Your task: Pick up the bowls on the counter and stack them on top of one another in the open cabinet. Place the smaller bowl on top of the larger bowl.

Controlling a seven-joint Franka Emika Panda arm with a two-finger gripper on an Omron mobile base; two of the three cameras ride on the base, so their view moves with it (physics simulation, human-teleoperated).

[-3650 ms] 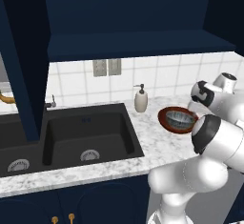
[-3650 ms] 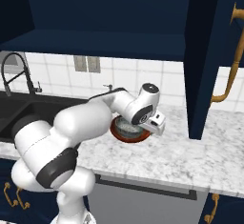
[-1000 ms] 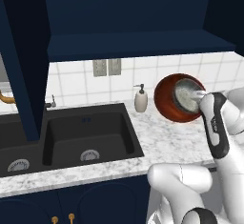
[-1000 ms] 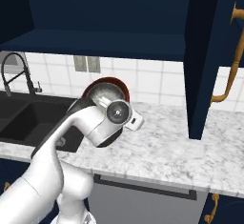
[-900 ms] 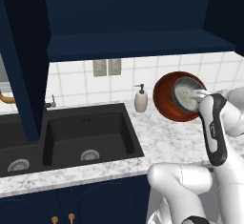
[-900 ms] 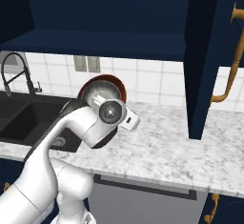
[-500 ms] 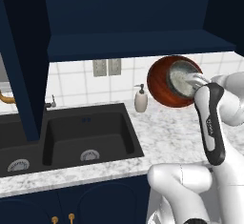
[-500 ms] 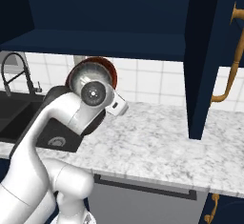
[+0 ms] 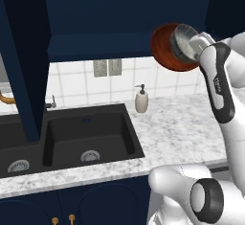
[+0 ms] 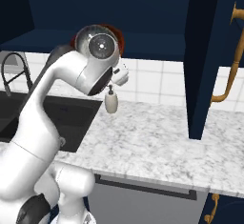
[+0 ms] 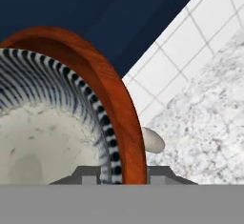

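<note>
The larger bowl [image 9: 165, 51], glossy red-brown, hangs tipped on edge in the air at the height of the open cabinet's shelf [image 9: 100, 47]. The smaller bowl [image 9: 183, 41], grey with a striped inner wall [image 11: 57, 123], is nested inside it. My gripper [image 11: 125, 173] is shut across the rims of both bowls, with one fingertip on each side of their walls. In the right base view my wrist covers most of the bowls, and a strip of red-brown rim [image 10: 117, 36] shows behind it. The marbled counter [image 9: 177, 128] lies well below.
A white soap dispenser [image 9: 141, 100] stands at the tiled wall beside the black sink [image 9: 86, 138]. The tall navy door panel [image 10: 205, 61] hangs to the right of the cabinet opening, and another panel [image 9: 26, 66] to the left. A faucet [image 10: 14, 70] rises at the far left.
The arm has lifted both nested bowls from in front of the tiled wall up to the level of the cabinet shelf. The bowls stay tipped on edge in the gripper.
</note>
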